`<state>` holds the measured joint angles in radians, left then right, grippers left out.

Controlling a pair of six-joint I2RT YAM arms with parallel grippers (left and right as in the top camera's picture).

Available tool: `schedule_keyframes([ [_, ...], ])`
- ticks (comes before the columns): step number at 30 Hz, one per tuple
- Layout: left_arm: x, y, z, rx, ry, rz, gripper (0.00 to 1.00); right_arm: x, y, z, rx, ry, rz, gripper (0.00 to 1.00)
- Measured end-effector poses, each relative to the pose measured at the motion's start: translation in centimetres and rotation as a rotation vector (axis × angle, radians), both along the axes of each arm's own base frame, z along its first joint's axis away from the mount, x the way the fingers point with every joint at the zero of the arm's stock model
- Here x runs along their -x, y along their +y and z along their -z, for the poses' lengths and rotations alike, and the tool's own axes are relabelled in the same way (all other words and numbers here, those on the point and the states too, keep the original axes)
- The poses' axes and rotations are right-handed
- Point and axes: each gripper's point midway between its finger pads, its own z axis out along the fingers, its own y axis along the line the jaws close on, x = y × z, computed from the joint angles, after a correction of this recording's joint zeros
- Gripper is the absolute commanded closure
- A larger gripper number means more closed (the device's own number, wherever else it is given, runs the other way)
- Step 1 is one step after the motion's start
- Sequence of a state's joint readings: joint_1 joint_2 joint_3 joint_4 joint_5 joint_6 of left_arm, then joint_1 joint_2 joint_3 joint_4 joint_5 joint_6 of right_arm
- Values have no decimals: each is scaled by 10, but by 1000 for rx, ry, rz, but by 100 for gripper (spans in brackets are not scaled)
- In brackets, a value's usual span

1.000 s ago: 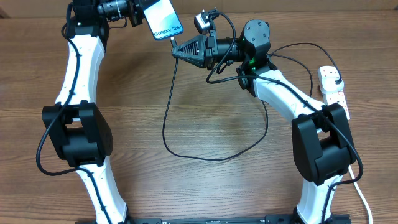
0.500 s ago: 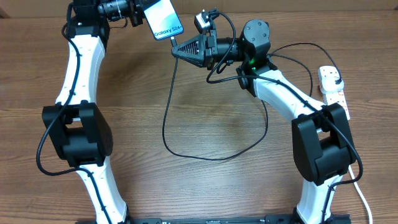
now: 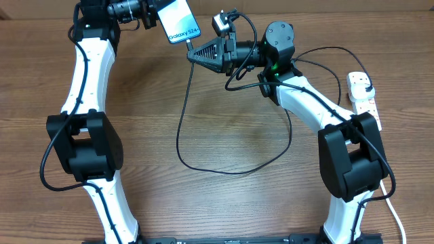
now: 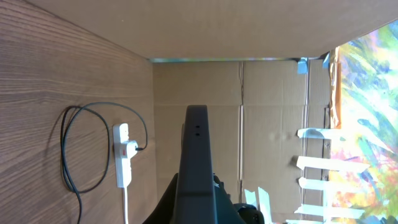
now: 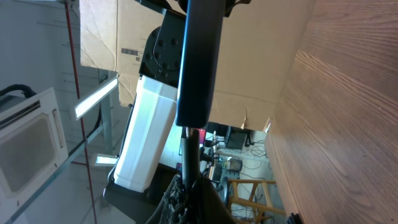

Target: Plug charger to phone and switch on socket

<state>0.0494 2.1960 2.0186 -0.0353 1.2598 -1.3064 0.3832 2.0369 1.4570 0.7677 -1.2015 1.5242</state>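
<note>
Overhead view: one slim rectangular smartphone with a light blue screen reading "Galaxy S24" [image 3: 178, 20], one long thin black charger cable [image 3: 179, 139], one white elongated power strip [image 3: 365, 102]. The smartphone is raised off the wooden table [image 3: 224, 210] at the far left, one end clamped in the closed left gripper [image 3: 154, 15]. The right gripper [image 3: 192, 55], jaws closed, pinches the connector end of the charger cable, whose tip meets the smartphone's lower edge; seating depth cannot be told. The cable loops across the table to a white plug occupying one outlet of the power strip at the right edge. Left wrist view: one red switch shows on the strip [image 4: 123, 158].
</note>
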Motion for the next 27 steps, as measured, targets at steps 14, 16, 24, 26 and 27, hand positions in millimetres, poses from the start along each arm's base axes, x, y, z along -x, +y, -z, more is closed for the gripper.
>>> schedule_keyframes([
  [14,1,-3,0,-1,-4,6,96,0,0,0,0,-2,-1,96],
  [16,1,-5,0,-1,-5,9,96,1,0,0,1,-2,-4,96],
  [24,1,-6,-1,-2,-7,11,96,1,0,0,1,-3,-6,96],
  [26,1,-6,-1,-2,-7,11,96,1,0,0,1,-3,-6,96],
  [27,1,-6,-1,-2,-7,11,96,1,0,0,1,-3,-6,96],
])
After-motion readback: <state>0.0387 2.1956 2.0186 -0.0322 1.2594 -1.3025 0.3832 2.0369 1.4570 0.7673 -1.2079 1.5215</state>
